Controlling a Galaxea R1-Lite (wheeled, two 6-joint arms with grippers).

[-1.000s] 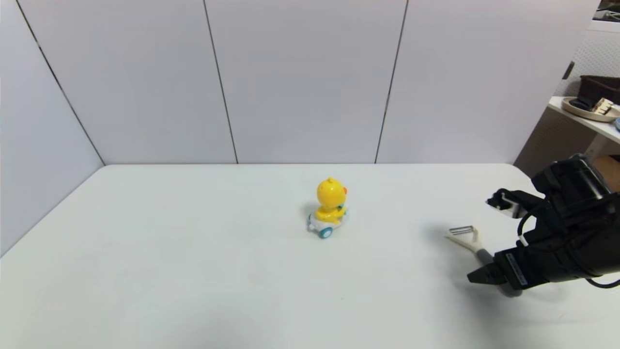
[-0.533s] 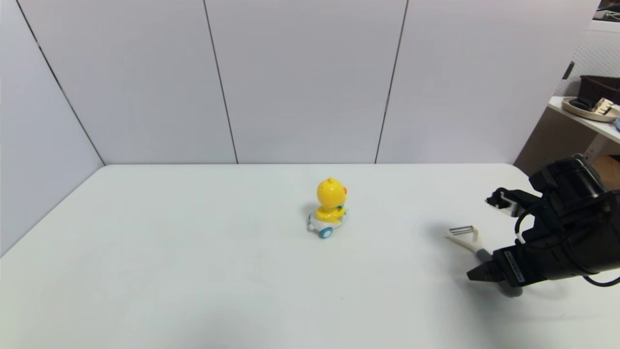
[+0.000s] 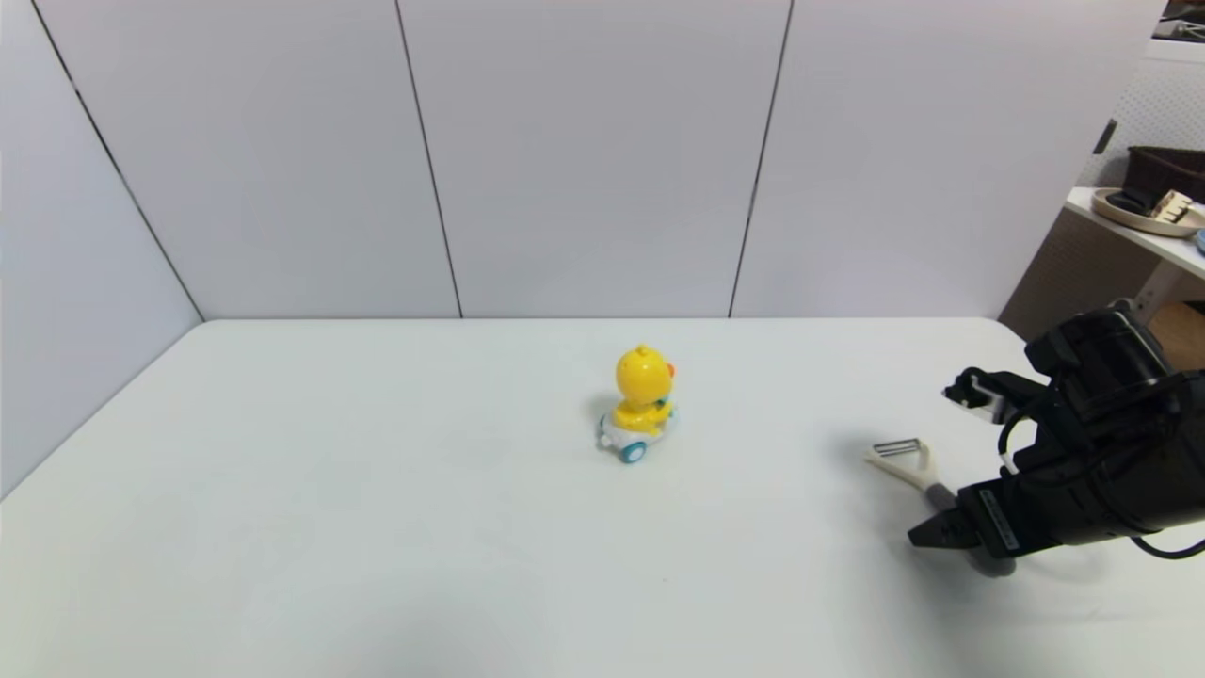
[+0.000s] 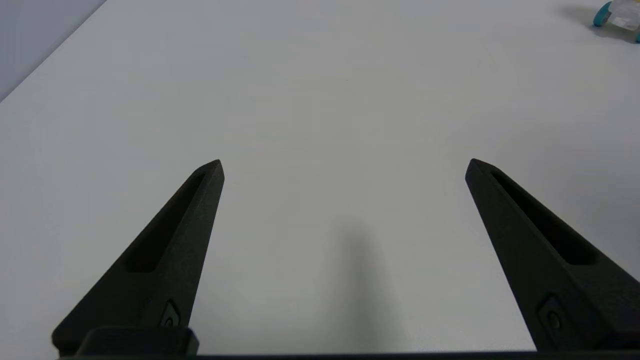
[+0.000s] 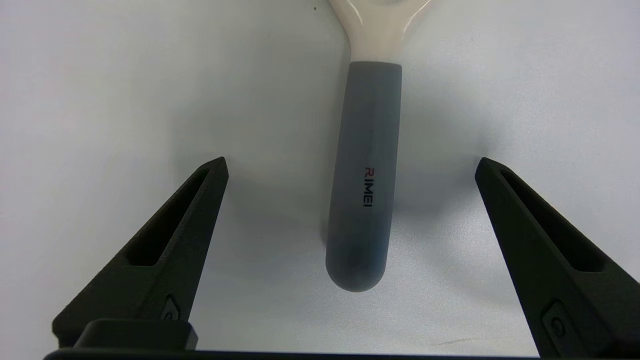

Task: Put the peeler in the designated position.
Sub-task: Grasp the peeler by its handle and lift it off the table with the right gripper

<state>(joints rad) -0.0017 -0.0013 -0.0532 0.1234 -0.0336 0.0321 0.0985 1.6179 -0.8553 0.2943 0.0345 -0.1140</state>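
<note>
Peeler (image 5: 367, 150), matte grey rounded handle, glossy cream fork, lies between wide-spread right gripper (image 5: 350, 162) fingers

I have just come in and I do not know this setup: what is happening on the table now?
The right gripper is low over the white table, open, its fingers either side of the dark grey handle of the cream-headed Y-shaped peeler, not yet gripping. The peeler lies flat. The yellow toy duck on blue wheels stands mid-table. The left gripper is open, away from both.

One peeler (image 3: 906, 463), one toy duck (image 3: 640, 405), one table (image 3: 377, 490), and two grippers: left (image 4: 344, 170), right (image 5: 351, 167).
</note>
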